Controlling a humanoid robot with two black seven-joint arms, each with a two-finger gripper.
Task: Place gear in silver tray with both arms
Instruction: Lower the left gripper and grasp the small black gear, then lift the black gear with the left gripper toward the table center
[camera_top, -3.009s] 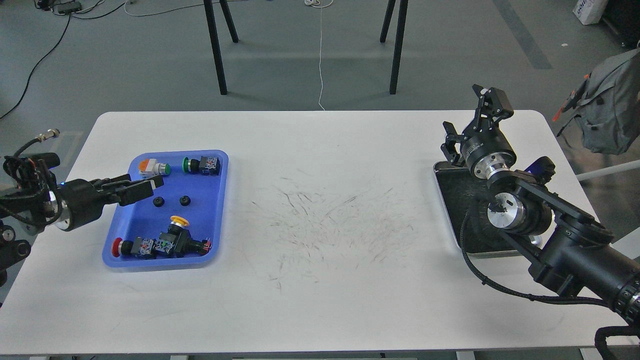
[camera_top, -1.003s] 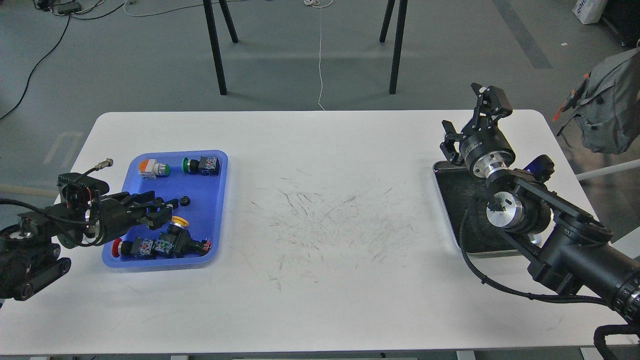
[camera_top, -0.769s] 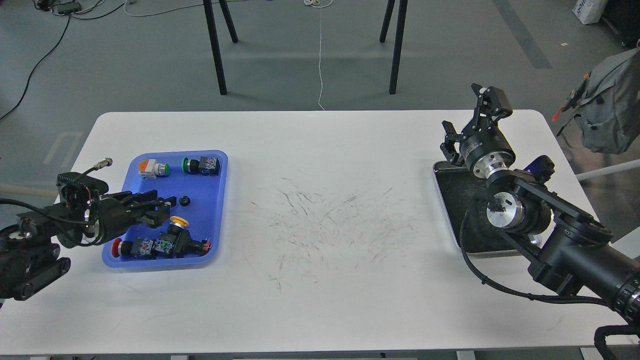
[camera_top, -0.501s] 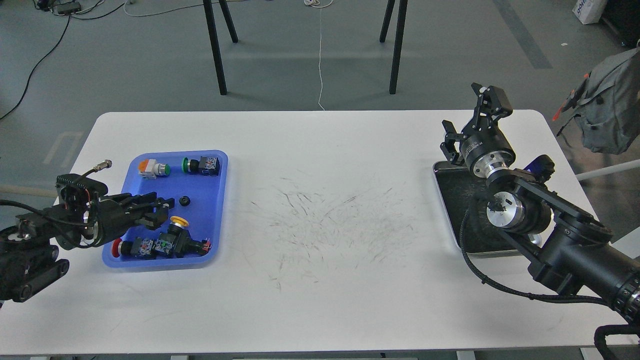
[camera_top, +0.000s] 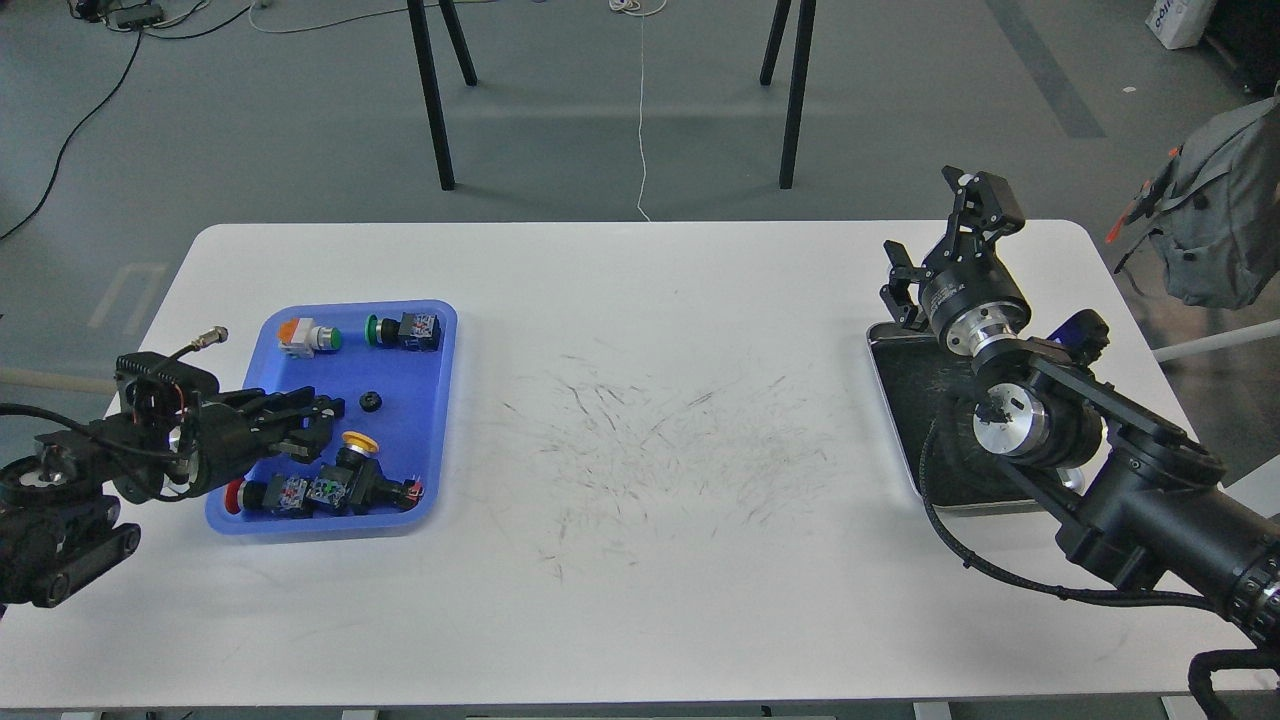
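Note:
One small black gear (camera_top: 369, 402) lies in the middle of the blue plastic tray (camera_top: 430, 420). My left gripper (camera_top: 322, 412) is low inside that tray, just left of this gear, at the spot where a second gear lay. That second gear is hidden by the dark fingers, and I cannot tell whether they hold it. The silver tray (camera_top: 900, 410) lies at the table's right side, partly covered by my right arm. My right gripper (camera_top: 942, 235) is open and empty, raised above the silver tray's far edge.
The blue tray also holds push-button switches: orange (camera_top: 300, 334), green (camera_top: 400, 329), yellow (camera_top: 357, 445) and red (camera_top: 240, 493). The white table (camera_top: 640, 480) has scratch marks in its middle. A grey backpack (camera_top: 1215, 215) hangs beyond the right edge.
My left gripper came down from above the blue tray's left side onto the left gear, which is now hidden. In the last second it only shifted slightly. The right arm has not moved.

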